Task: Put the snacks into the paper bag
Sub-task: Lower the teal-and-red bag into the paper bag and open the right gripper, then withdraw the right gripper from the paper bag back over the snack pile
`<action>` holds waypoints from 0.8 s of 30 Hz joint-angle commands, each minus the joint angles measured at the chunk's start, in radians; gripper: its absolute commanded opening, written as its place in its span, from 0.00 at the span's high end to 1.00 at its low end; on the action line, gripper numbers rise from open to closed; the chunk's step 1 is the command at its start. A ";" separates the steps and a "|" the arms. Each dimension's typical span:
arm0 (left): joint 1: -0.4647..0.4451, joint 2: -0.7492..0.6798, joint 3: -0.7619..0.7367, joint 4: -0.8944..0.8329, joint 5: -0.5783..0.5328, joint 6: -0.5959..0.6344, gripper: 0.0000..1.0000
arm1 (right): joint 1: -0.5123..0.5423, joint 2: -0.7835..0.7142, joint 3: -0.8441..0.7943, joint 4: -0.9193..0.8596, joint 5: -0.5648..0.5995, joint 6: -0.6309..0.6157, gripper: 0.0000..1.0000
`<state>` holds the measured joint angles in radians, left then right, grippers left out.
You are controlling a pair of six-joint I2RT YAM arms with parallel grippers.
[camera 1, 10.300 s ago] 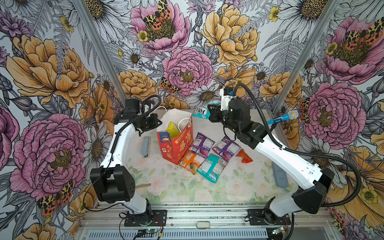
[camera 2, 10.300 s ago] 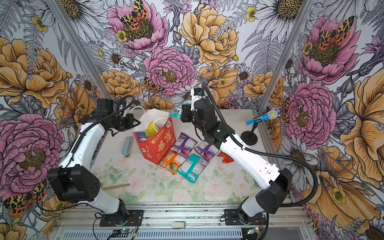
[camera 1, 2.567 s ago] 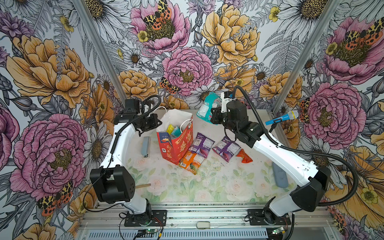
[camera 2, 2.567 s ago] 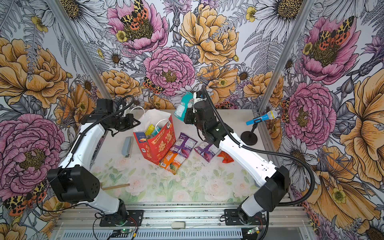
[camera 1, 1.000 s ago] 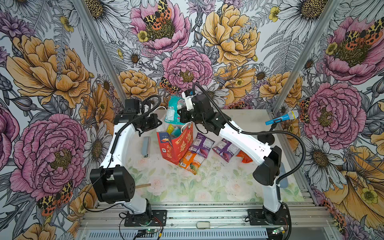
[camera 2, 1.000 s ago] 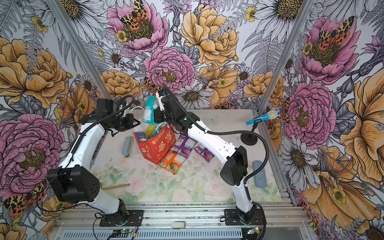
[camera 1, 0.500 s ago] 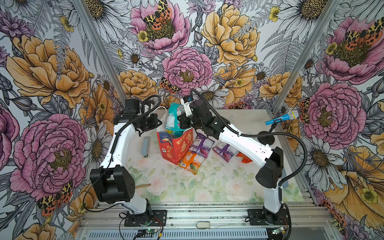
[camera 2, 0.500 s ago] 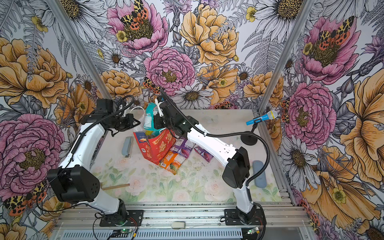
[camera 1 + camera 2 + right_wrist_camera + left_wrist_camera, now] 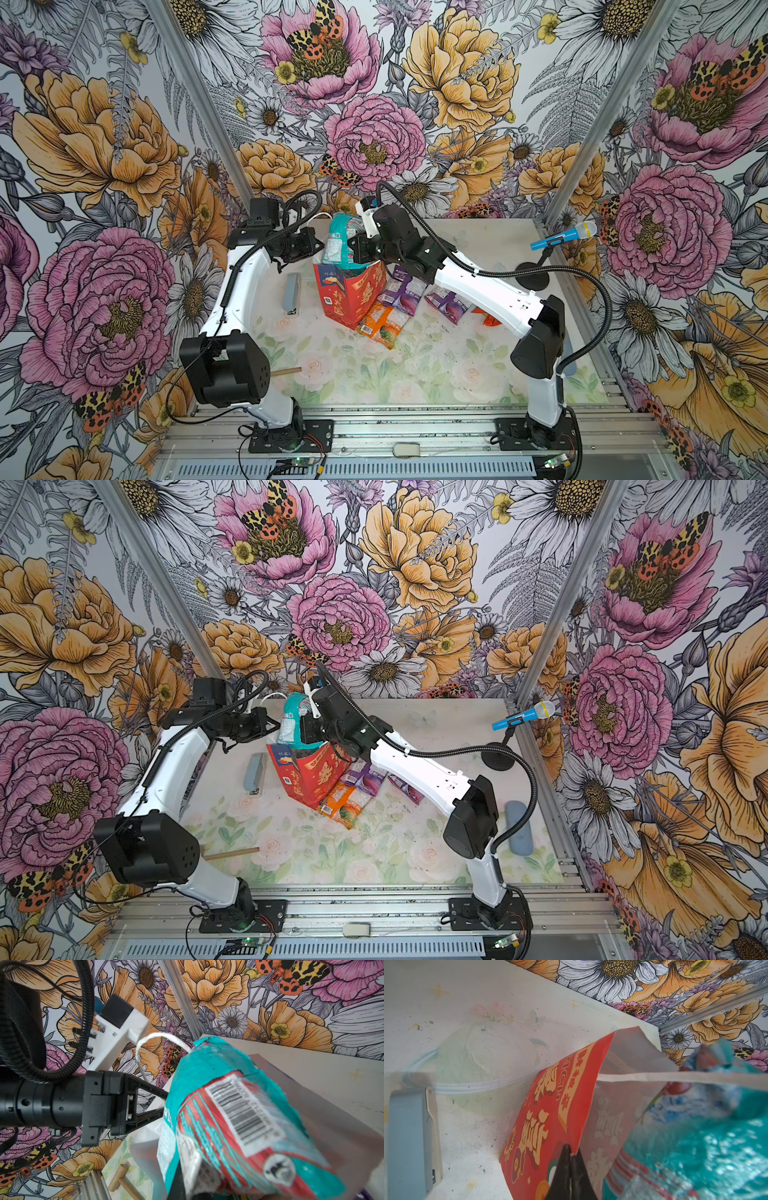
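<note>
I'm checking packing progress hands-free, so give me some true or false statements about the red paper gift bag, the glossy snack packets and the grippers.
1. The right gripper grips the teal plastic packet at the mouth of the red paper gift bag. True.
2. The left gripper is open, clear of the bag. False: it is shut on the bag's rim.
3. The orange plastic packet is inside the bag. False: it lies on the table beside the bag.
4. Two purple plastic packets lie on the table. True.
</note>
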<state>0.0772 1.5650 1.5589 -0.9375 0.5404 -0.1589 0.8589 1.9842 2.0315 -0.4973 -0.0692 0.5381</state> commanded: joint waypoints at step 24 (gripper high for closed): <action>0.007 -0.025 -0.013 0.008 0.005 -0.010 1.00 | -0.032 -0.339 -0.262 0.242 0.181 -0.071 0.09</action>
<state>0.0772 1.5631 1.5589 -0.9371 0.5400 -0.1589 0.8444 1.7218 1.8416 -0.3523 0.0601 0.4919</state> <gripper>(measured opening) 0.043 0.902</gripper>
